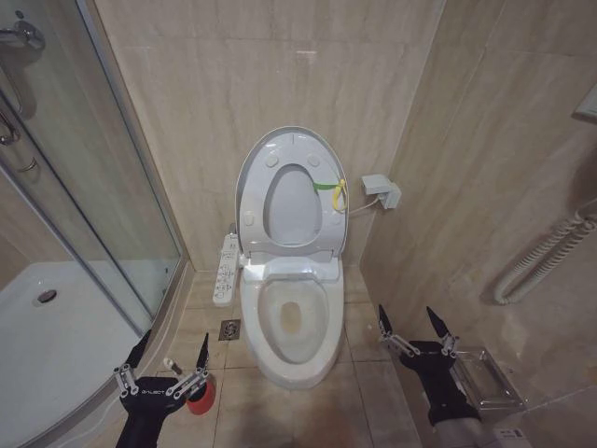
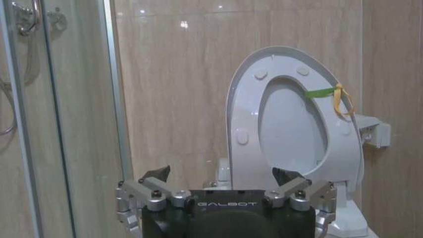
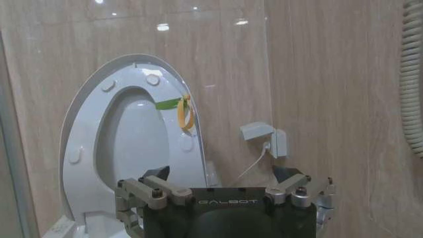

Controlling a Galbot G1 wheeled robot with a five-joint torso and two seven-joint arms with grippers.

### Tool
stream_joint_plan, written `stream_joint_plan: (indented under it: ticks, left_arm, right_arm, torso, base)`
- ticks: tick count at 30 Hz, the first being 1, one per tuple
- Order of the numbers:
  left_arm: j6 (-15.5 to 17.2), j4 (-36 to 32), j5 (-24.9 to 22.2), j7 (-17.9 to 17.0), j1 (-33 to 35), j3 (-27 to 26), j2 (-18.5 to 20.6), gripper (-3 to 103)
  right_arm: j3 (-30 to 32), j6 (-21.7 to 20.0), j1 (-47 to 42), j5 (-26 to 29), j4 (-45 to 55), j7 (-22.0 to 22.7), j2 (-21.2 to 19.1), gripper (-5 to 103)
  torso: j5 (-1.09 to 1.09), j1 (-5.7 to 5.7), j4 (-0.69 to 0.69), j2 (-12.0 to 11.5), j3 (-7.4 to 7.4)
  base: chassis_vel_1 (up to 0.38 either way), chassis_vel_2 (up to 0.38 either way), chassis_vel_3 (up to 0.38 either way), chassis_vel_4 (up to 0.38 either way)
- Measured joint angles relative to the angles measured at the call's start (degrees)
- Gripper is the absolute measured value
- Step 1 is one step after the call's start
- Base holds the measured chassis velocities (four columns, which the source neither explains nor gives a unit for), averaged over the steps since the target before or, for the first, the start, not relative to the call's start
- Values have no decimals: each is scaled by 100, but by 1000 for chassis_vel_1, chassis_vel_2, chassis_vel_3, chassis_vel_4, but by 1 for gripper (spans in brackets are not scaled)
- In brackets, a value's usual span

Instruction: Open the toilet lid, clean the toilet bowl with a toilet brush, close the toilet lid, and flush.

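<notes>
You are facing a beige-tiled bathroom with the toilet bowl (image 1: 289,317) as your landmark: its basin sits open on the tile floor (image 1: 373,392), a glass shower enclosure (image 1: 84,187) and its white tray to the bowl's left, a tiled side wall (image 1: 485,168) to its right with a corrugated hose (image 1: 546,257) and a small white wall box (image 1: 382,191) behind the bowl. The toilet lid (image 1: 291,140) stands upright against the back wall with the ring seat raised against it, the yellow-green strap (image 1: 333,189) hanging on its right edge, so the opening step looks done. The white button panel (image 1: 225,271) runs along the bowl's left side. Your left gripper (image 1: 168,359) hovers low to the bowl's front left, fingers spread wide and holding nothing, directly over the toilet brush (image 1: 173,367), whose white handle rises from the red cup holder (image 1: 200,392). Your right gripper (image 1: 415,327) waits to the bowl's front right, also spread wide and empty, near a clear plastic box (image 1: 485,378). Watch the thin handle: a slightly off closure could tip the light cup or knock the brush sideways on the smooth tile. The shower frame sits near your left arm, so a wide swing could strike it.
</notes>
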Motion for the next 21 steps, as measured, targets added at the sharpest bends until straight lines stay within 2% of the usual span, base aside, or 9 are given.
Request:
stream_joint_plan:
  ticks: [21]
  left_arm:
    - [0, 0, 0, 0, 1, 0, 0, 100]
  right_arm:
    - [0, 0, 0, 0, 0, 0, 0, 100]
  torso:
    - [0, 0, 0, 0, 0]
  base:
    - [0, 0, 0, 0]
